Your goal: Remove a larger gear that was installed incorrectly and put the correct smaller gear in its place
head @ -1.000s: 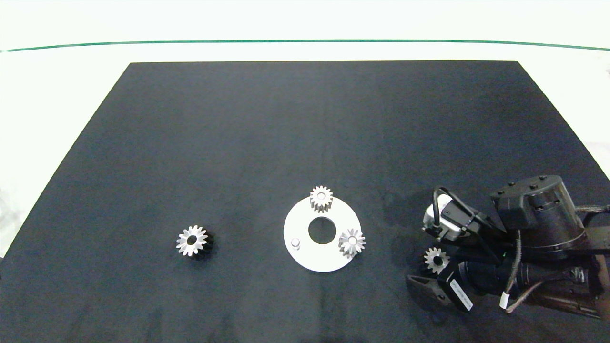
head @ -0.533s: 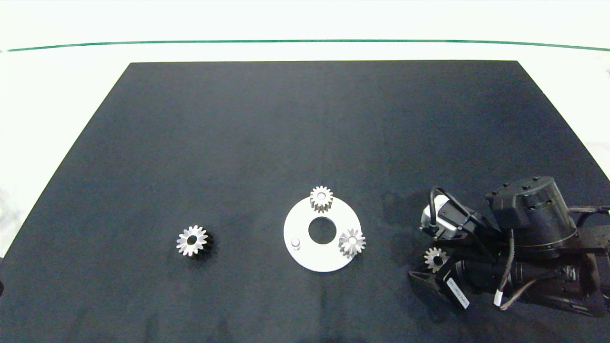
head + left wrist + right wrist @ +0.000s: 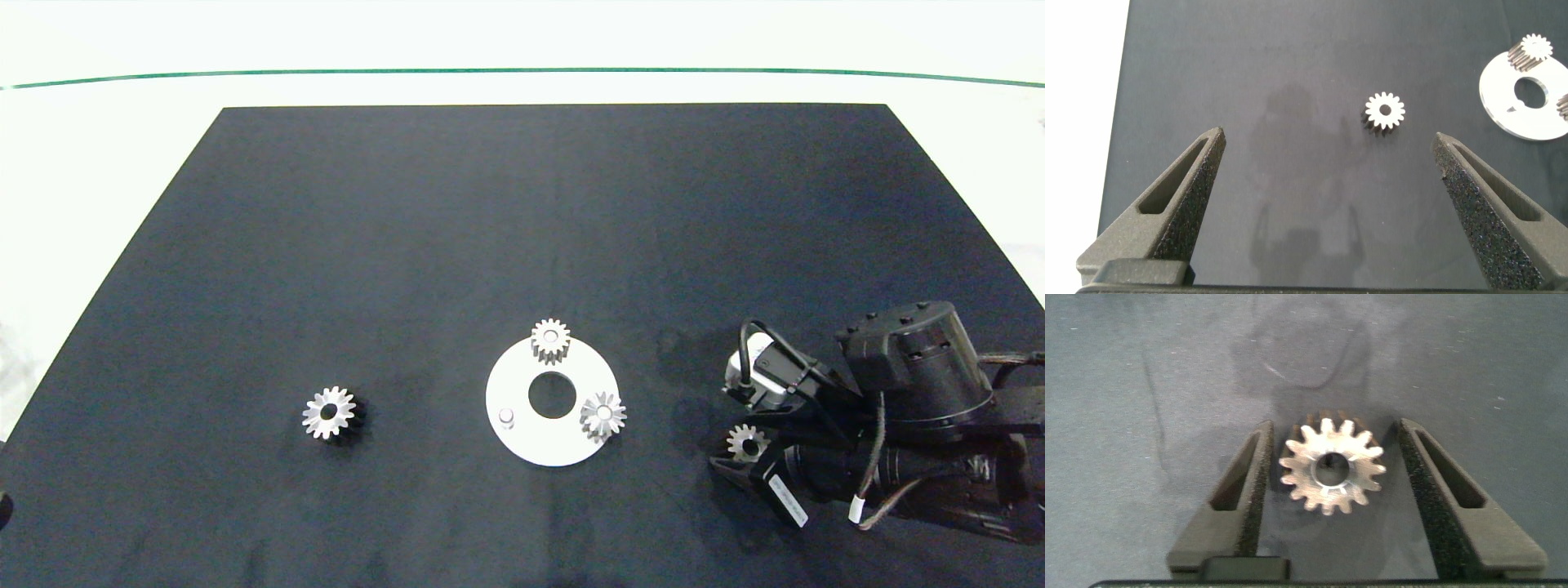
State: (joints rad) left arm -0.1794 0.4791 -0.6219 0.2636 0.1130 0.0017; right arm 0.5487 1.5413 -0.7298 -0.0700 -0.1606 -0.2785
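Observation:
The smaller gear (image 3: 1332,467), blunt-toothed with a round hole, lies flat on the black mat at the right (image 3: 747,443). My right gripper (image 3: 1334,429) is down at the mat with its fingers on either side of this gear. It is open, with a narrow gap left on each side. The larger gear (image 3: 329,412), pointed teeth and a dark centre, lies alone on the mat at the left, and also shows in the left wrist view (image 3: 1384,110). My left gripper (image 3: 1328,137) hangs wide open above the mat, short of that gear, with nothing in it.
A white disc (image 3: 563,445) with a centre hole lies mid-table. It carries a blunt-toothed gear (image 3: 550,340) at its far edge, a pointed-tooth gear (image 3: 603,415) at its right and a bare peg (image 3: 506,417) at its left. The black mat (image 3: 522,229) ends in white table.
The right gripper's fingers have drawn in closer around the smaller gear and the arm has shifted slightly. No gear has moved.

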